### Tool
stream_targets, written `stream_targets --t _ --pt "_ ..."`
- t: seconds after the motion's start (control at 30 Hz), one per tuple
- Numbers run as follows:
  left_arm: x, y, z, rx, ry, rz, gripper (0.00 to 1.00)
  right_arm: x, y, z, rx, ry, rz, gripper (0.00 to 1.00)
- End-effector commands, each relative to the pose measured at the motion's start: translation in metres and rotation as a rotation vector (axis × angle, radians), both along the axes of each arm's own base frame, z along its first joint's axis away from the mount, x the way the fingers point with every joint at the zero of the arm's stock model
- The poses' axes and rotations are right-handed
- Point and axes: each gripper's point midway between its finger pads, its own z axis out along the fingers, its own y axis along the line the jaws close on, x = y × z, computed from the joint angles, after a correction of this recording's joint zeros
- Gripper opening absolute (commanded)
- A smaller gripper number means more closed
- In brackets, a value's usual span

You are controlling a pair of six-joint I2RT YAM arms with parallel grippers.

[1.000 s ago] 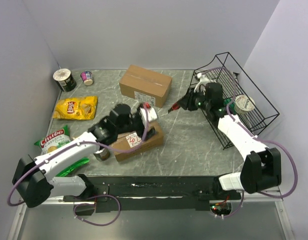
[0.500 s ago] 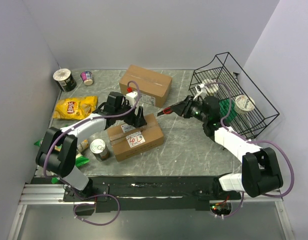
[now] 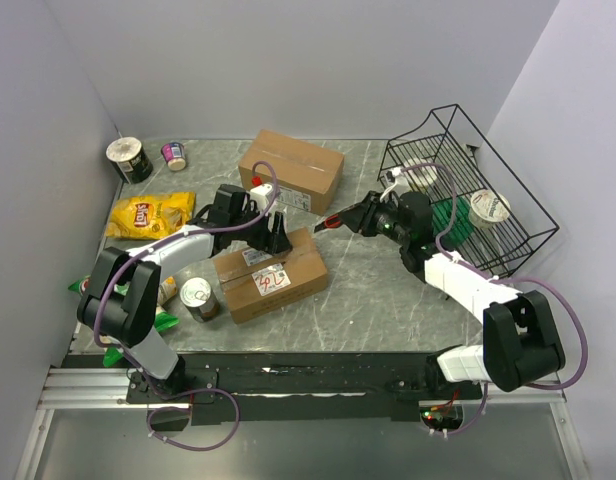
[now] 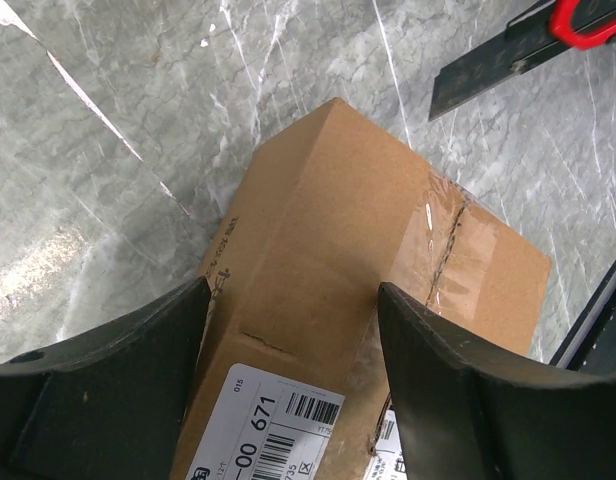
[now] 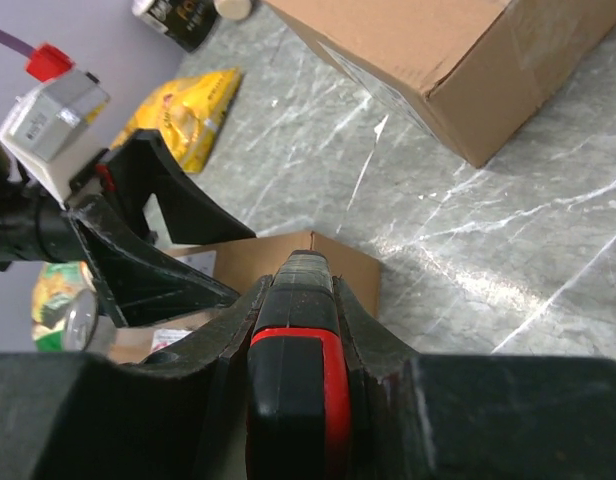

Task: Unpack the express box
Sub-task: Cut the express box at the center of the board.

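Observation:
The express box (image 3: 273, 275) is a small brown carton with white labels, lying in the middle of the table. My left gripper (image 3: 275, 233) hovers over its far end, open. In the left wrist view the left gripper (image 4: 293, 290) has its black fingers (image 4: 118, 370) wide apart above the box (image 4: 328, 240), whose taped seam (image 4: 446, 245) shows. My right gripper (image 3: 376, 215) is shut on a black and red box cutter (image 3: 334, 221). The cutter (image 5: 293, 330) points at the box's far corner (image 5: 333, 265), and its tip (image 4: 518, 45) shows in the left wrist view.
A larger brown carton (image 3: 291, 170) stands behind. A wire basket (image 3: 528, 191) at the right holds a cup (image 3: 488, 207). At the left lie a yellow chips bag (image 3: 151, 215), a can (image 3: 198, 298), a noodle cup (image 3: 128, 158) and a small cup (image 3: 174, 154).
My left arm has swung back to the box's far end and its jaws have narrowed a little. The right gripper has carried the cutter left toward the box.

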Motion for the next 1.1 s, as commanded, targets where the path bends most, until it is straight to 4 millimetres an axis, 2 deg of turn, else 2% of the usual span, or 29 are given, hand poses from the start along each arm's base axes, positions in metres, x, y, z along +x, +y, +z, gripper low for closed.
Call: stream_targets --t 0.0,1.07 --pt "0.005 -0.001 0.0 -0.016 0.008 0.011 0.73 0.012 0.005 0.031 -0.023 -0.11 -0.012 0.0" --pt "0.008 0.005 -0.01 -0.008 0.032 0.032 0.71 0.002 0.018 0.016 0.001 -0.031 0.031 0.0"
